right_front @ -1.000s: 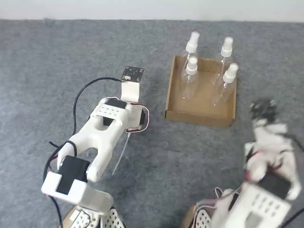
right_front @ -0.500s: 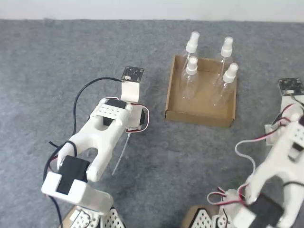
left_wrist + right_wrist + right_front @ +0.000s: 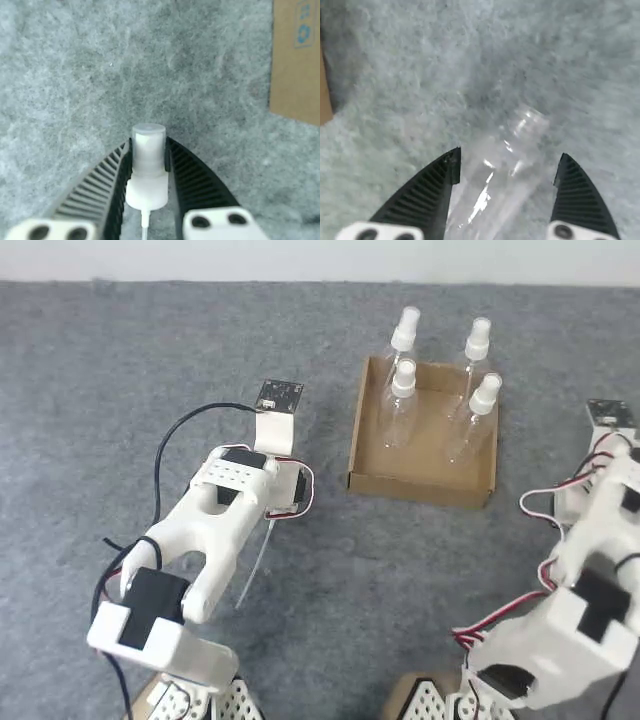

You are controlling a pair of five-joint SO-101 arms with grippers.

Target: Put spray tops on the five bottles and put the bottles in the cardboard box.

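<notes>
My left gripper [image 3: 148, 145] is shut on a white spray top [image 3: 148, 165], held above the grey carpet; its thin dip tube [image 3: 255, 565] hangs out beneath the left arm [image 3: 225, 515]. My right gripper [image 3: 510, 156] is open, its black fingers on either side of a clear capless bottle [image 3: 502, 175] lying on the carpet, apart from it. The right arm [image 3: 600, 530] is to the right of the cardboard box [image 3: 415, 485]. The box holds several clear bottles [image 3: 400, 405] fitted with white spray tops.
Grey carpet covers the whole table, with open floor between the arms and in front of the box. A corner of the box [image 3: 297, 60] is in the left wrist view. Cables [image 3: 185, 430] loop around both arms.
The right arm has come down to the right of the box and settled over the lying bottle. The left arm and its spray top have not moved.
</notes>
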